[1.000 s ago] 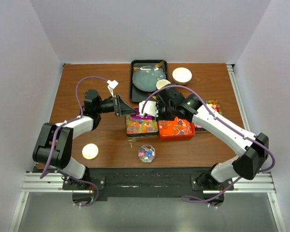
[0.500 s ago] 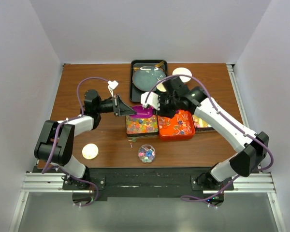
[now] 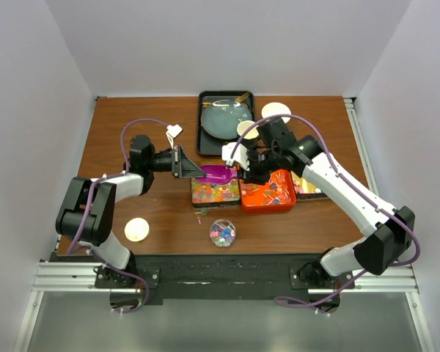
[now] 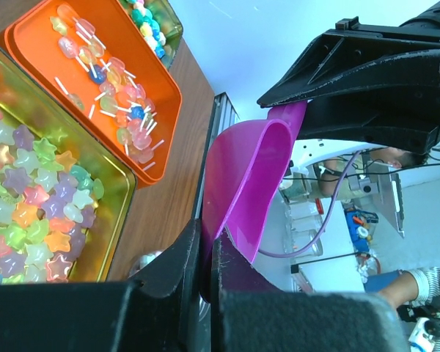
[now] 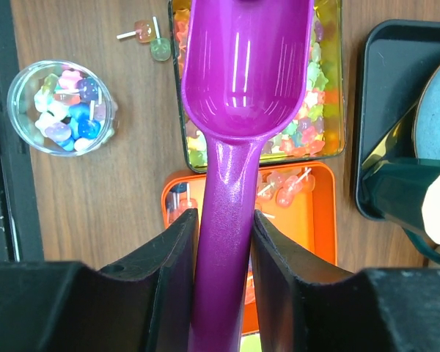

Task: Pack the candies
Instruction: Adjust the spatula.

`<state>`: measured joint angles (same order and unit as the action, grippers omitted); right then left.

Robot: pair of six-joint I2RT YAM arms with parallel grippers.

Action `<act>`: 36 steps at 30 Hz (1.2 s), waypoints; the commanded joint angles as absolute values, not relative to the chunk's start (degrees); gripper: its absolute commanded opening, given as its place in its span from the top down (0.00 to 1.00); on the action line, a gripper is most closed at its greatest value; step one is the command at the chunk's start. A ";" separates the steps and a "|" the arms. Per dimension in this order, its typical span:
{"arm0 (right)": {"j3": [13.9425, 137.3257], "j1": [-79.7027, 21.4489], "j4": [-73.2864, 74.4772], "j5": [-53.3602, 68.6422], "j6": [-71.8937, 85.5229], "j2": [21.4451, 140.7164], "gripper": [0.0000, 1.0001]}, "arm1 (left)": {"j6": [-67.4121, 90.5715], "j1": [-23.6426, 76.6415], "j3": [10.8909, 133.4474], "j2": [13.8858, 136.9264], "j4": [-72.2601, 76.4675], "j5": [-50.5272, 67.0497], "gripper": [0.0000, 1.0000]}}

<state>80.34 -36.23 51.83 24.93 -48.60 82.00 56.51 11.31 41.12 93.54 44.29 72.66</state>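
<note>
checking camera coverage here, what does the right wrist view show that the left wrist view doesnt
Only the right wrist view: two loose candies near the clear jar holding sweets, and the black tray.
Only the left wrist view: a third candy container beyond the orange tray, and the right pincer seen from outside, on the scoop's handle.
Both: the purple scoop, the star-candy tin, the orange tray and the clear jar, mostly hidden in the left view.

The purple scoop (image 5: 246, 81) is smooth, glossy plastic. Beneath it the worktop (image 5: 125, 183) looks like matt brown wood, the candies (image 4: 29, 213) shiny and translucent. My left hand (image 4: 205, 242) is matt black.
</note>
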 commanded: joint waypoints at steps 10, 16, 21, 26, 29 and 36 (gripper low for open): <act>76.29 -36.74 47.91 28.39 -49.75 81.03 0.64 | 60.64 10.37 43.68 95.01 48.51 73.21 1.00; 75.67 -37.35 46.76 27.07 -49.40 81.47 0.61 | 61.00 10.37 43.59 95.10 48.87 72.69 1.00; 76.20 -37.71 46.23 27.51 -48.43 81.91 0.60 | 61.00 10.37 43.51 95.19 48.96 72.33 1.00; 76.38 -37.71 46.76 27.77 -49.22 82.18 0.89 | 60.73 10.37 43.33 95.19 48.96 71.81 1.00; 76.99 -37.71 48.16 28.13 -49.31 81.91 1.00 | 54.08 10.20 44.64 93.61 44.76 70.75 0.76; 82.95 -34.37 60.96 21.98 -57.82 82.00 1.00 | 13.29 10.72 48.96 84.30 3.27 55.32 0.27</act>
<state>76.77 -36.23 50.96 23.55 -50.57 82.24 38.70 10.50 45.91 92.27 25.93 66.94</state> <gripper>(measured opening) 0.304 0.639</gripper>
